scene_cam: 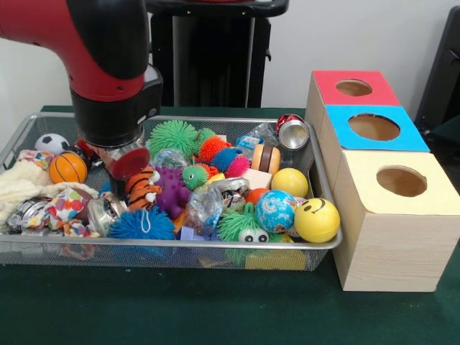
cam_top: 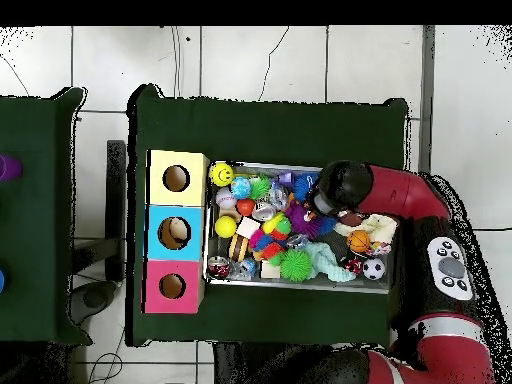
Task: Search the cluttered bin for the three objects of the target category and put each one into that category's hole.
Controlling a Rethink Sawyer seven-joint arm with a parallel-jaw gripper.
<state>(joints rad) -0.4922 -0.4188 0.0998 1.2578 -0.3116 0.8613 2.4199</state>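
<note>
The bin [scene_cam: 215, 244] is a wide silver wire-mesh basket packed with toys; it also shows in the overhead view [cam_top: 300, 283]. The hole [scene_cam: 353, 88] is the round cut-out in the red top of the farthest wooden box, seen from above too [cam_top: 172, 286]. My gripper [scene_cam: 128, 164] hangs low over the bin's left part, just left of a striped tiger toy [scene_cam: 141, 188]. In the overhead view the arm's head [cam_top: 335, 195] covers it. Nearby lie an orange basketball [scene_cam: 68, 167], a purple spiky toy [scene_cam: 172, 190] and a blue spiky ball [scene_cam: 141, 224].
A blue-topped box [scene_cam: 374, 127] and a yellow-topped box [scene_cam: 401, 181] stand in a row with the red one, right of the bin. A smiley yellow ball [scene_cam: 316, 219], a globe ball [scene_cam: 274, 210] and a green spiky ball [scene_cam: 172, 136] lie in the bin.
</note>
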